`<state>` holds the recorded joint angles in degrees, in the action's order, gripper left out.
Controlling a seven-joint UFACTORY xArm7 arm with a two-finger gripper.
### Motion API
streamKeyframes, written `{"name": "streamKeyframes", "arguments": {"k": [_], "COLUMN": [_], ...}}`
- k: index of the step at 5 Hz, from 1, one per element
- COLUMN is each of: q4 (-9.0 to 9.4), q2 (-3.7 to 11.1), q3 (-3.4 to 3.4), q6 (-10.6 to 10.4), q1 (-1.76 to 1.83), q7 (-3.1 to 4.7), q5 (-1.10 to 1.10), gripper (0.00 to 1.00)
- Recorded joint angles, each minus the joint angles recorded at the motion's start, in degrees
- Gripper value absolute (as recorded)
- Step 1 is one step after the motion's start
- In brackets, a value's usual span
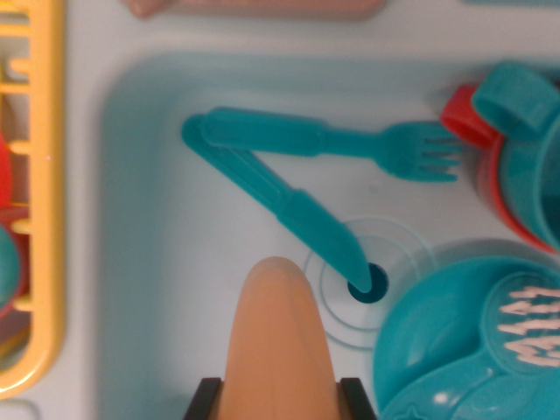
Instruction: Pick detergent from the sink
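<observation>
A pale blue toy sink fills most of the wrist view, its basin seen from straight above. Along the wrist view's left edge, outside the sink's rim, stands a yellow dish rack with red and teal items blurred inside it. In the basin's lower right corner lies a teal dish with pale raised marks on it. At the middle of the basin's near edge, a peach-orange detergent bottle tapers to a rounded tip that points toward the far edge, left of the drain. The gripper shows only as two black jaw ends at the bottom edge, one pressed against each side of the bottle, clamped on it. At the basin's right edge sits a teal cup beside a red container. A teal knife runs diagonally, its tip over the dark drain hole. A teal fork lies across the far part of the basin, its handle overlapping the knife's handle. A pink object is cut off by the top edge.
</observation>
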<state>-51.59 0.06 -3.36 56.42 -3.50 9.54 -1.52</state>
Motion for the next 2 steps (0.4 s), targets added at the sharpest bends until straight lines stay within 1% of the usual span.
{"name": "streamKeyframes", "arguments": {"k": [1, 2], "q4": [-1.79, -1.79], "q2": [-0.53, -0.53], "q3": [0.00, 0.00], "q6": [2.3, 2.3], "q1": [0.01, 0.01], "q7": [-0.07, -0.07], "q5": [0.05, 0.05], "gripper": [1.00, 1.00]}}
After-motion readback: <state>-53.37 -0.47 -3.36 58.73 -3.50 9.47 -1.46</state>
